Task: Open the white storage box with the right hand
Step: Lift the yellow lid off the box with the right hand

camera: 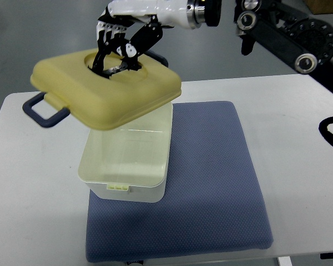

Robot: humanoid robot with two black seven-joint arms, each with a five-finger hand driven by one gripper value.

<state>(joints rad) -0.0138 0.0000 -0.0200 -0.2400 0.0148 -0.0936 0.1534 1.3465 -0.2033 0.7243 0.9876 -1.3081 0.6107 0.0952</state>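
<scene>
Above the box, the lid hangs clear — lifted off, tilted, its left edge reaching out past the box wall. My right hand has it from the top: arm comes in from the upper right, fingers curled down into the recess at the lid's centre and clamped on the grip there. A dark blue handle pokes out under the lid's left side; I cannot tell whether it belongs to lid or box.

Box sits open on the left part of a blue mat, long axis running away from me, latch tab on the near rim. Mat lies on the white worktop. Inside of the box looks empty, as far as I can see past the lid.

Key relation: the lid lies directly below the hand and up-left of the box mouth, overlapping only its far end. Bare worktop is to the left, just beyond the lid's overhang — I judge that the natural place to set it down, carrying further left rather than back over the box.

Left arm not in the picture; the right is the only one near.
</scene>
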